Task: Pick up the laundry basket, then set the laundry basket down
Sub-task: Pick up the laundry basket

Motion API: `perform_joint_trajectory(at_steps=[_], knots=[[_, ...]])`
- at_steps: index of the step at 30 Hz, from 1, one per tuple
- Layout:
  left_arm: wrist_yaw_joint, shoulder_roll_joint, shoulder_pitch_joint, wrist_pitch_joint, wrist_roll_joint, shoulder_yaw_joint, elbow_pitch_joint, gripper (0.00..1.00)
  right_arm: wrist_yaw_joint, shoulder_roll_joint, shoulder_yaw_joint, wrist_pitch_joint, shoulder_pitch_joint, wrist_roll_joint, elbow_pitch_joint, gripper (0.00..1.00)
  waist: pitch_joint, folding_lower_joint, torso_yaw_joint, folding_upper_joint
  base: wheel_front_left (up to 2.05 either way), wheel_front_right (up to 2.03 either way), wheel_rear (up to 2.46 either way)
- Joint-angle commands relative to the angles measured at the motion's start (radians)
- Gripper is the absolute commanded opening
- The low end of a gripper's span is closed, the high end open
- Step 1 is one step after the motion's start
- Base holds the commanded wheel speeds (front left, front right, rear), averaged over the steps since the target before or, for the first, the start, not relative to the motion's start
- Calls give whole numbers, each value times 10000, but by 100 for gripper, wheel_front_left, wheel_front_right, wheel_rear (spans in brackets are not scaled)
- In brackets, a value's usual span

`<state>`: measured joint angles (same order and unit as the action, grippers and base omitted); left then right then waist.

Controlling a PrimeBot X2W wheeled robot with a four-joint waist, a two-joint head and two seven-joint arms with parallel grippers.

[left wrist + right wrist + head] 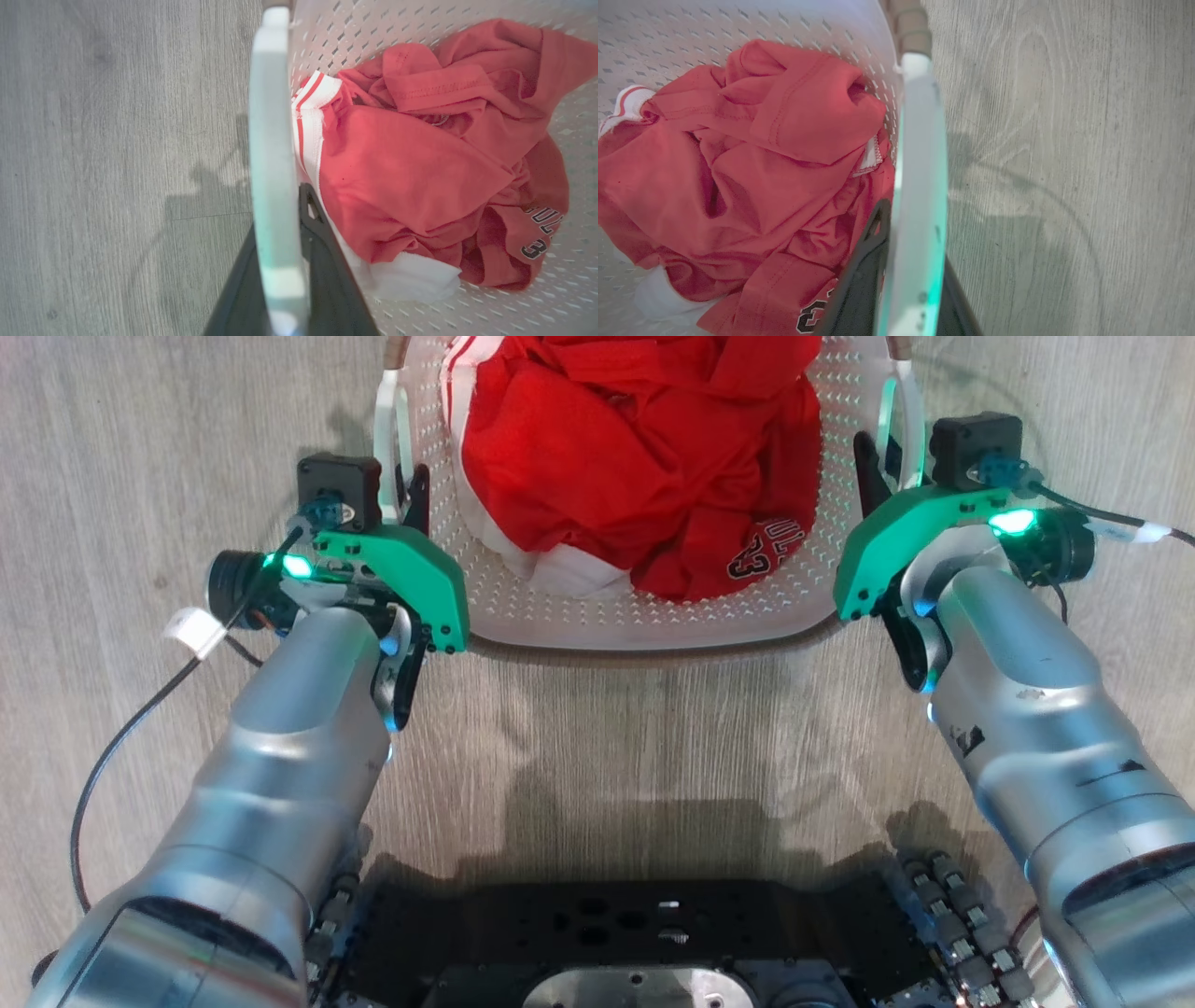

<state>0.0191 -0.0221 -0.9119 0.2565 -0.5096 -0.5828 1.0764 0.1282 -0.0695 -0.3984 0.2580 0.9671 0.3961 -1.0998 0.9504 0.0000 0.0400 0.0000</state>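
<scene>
Straddling the white side handles of the laundry basket (pixel 653 616), both grippers are nearly pressed together. The left gripper (pixel 403 493) pinches the left handle (pixel 390 429), and in the left wrist view one dark finger (pixel 327 252) lies against the handle's inner face with the other tight on its outer face. The right gripper (pixel 892 462) pinches the right handle (pixel 907 420) in the same way. The basket sits between the two grippers, its perforated wall just inside each inner finger. Crumpled red clothing (pixel 635 457) with white trim fills the basket, close beside the inner fingers. Grey wood-look floor (pixel 597 728) lies outside each gripper, and the robot's dark base (pixel 635 933) sits behind them. The basket's open mouth faces up and each handle runs along the fingers that hold it. Its far end is cut off at the top of the head view, so its long axis cannot be told.
</scene>
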Motion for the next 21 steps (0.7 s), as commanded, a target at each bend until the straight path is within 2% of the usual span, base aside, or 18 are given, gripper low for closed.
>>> perform_joint_trajectory(at_steps=[1,11,21], knots=[[75,-281,157,53,-66,-69,-69,0,25,193,-358,38,-416,25,-67,0,-57,0,-12,0,0,0,0],[157,-281,255,53,-473,-525,96,0,25,193,-505,38,-464,242,-374,0,-522,0,-124,0,0,0,0],[170,-281,774,36,-1214,-1286,602,0,25,193,-1070,38,-923,823,-712,0,-1579,0,-271,0,0,0,0]])
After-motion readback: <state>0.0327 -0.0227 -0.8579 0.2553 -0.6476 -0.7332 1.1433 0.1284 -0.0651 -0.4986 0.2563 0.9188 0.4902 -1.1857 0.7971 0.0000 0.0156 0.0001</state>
